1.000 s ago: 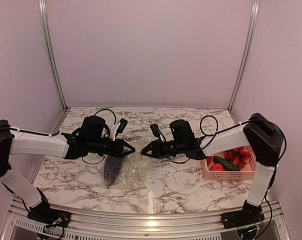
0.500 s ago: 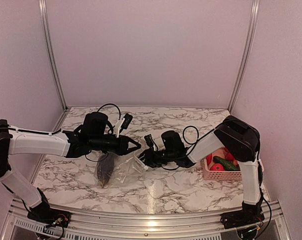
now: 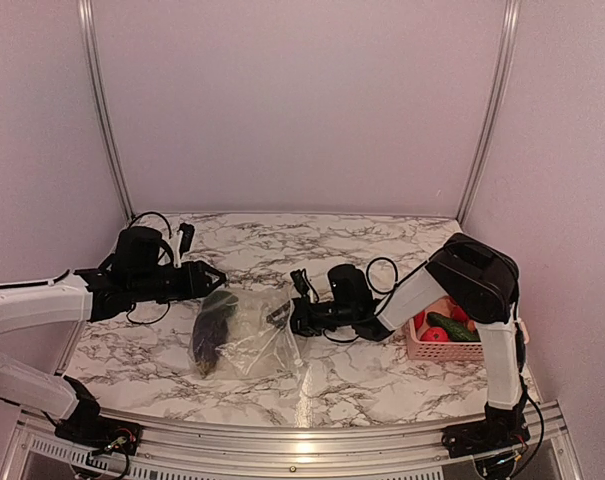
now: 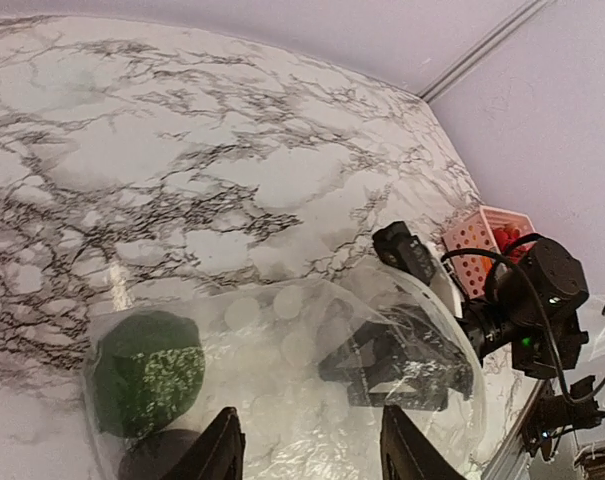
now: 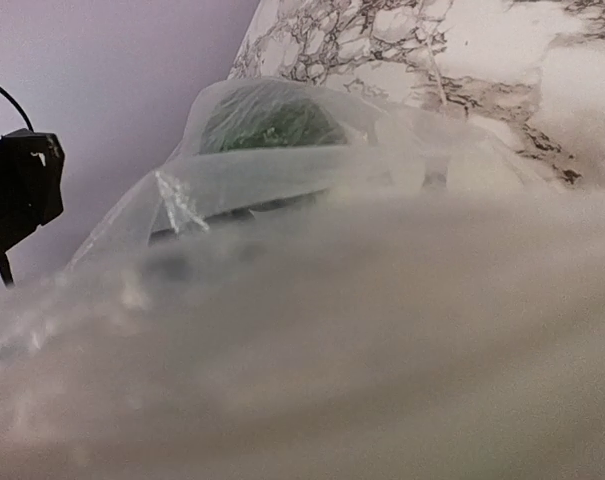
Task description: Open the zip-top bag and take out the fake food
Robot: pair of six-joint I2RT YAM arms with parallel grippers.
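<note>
Farther left than 1 second ago, the left gripper (image 3: 214,277) hangs fingers apart, holding nothing, beside the zip-top bag (image 3: 252,335) lying on the table (image 3: 382,375) with fake food (image 3: 207,340) inside, so the right gripper (image 3: 294,318) at its edge, whose grip cannot be told through the plastic, may drag the unheld bag instead of opening it.

Left pincer (image 4: 307,445) agape, right pincer (image 3: 292,318) low.

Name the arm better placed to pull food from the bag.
Probably right: the right end effector sits at the zip-top bag's edge, plastic filling its camera; the left end effector hovers open above it.
</note>
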